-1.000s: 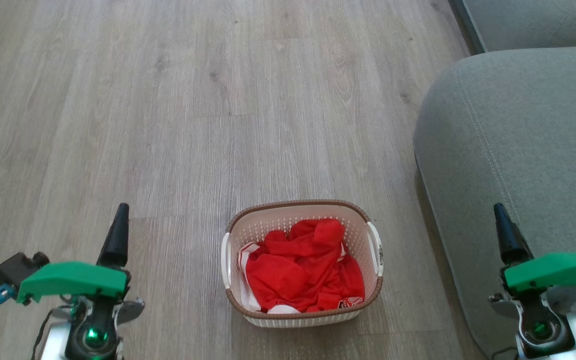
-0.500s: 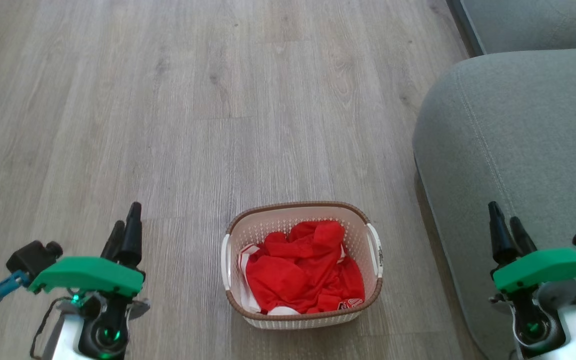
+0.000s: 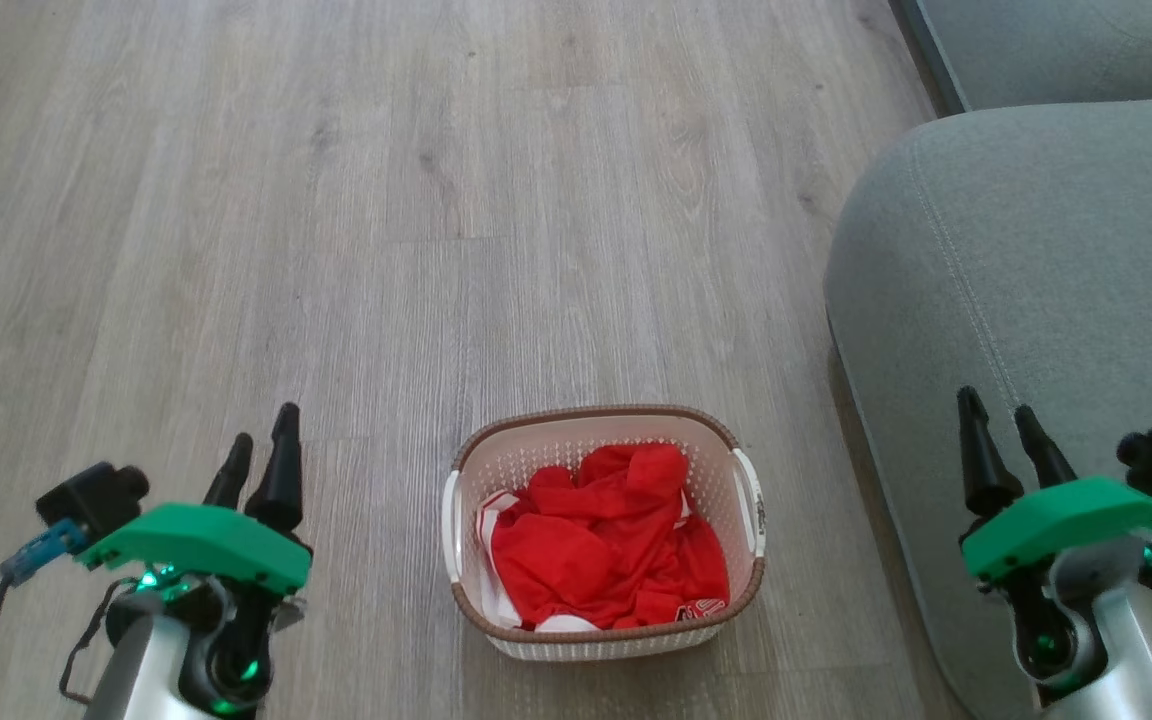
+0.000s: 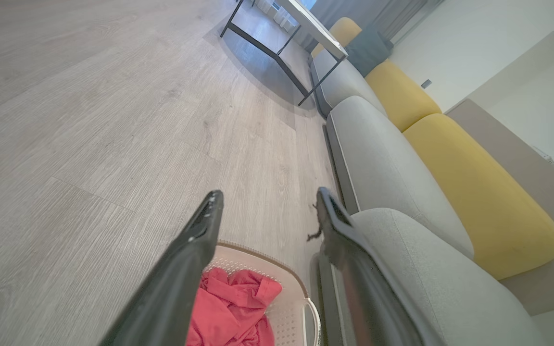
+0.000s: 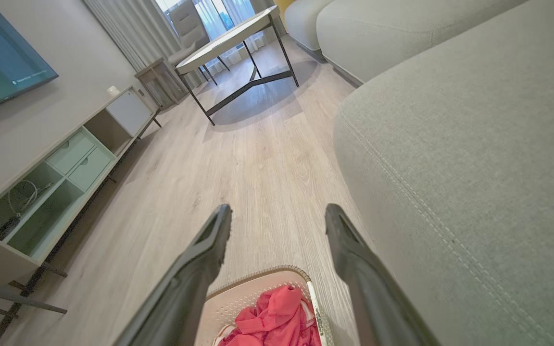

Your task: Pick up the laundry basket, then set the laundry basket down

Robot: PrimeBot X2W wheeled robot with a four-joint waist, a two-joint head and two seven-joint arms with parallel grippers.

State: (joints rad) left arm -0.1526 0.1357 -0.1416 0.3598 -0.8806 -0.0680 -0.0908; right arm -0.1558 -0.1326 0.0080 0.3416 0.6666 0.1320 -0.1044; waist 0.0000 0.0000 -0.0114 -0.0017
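Wood floor rings the laundry basket, sofa edge rightward.

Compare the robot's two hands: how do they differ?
The left hand hovers over wood floor left of the laundry basket; the right hand hovers before the grey sofa, right of it. The left hand's dark side block juts left; the right hand's juts right. Both are open and empty.

Laundry basket: 1, with 2 white handles. Red clothing: 1 bundle, pieces not separable. Grippers: 2, namely left gripper and right gripper. Grey sofa: 1. Coffee table: 1. Television: 1. Low cabinet: 1, with 2 drawers.
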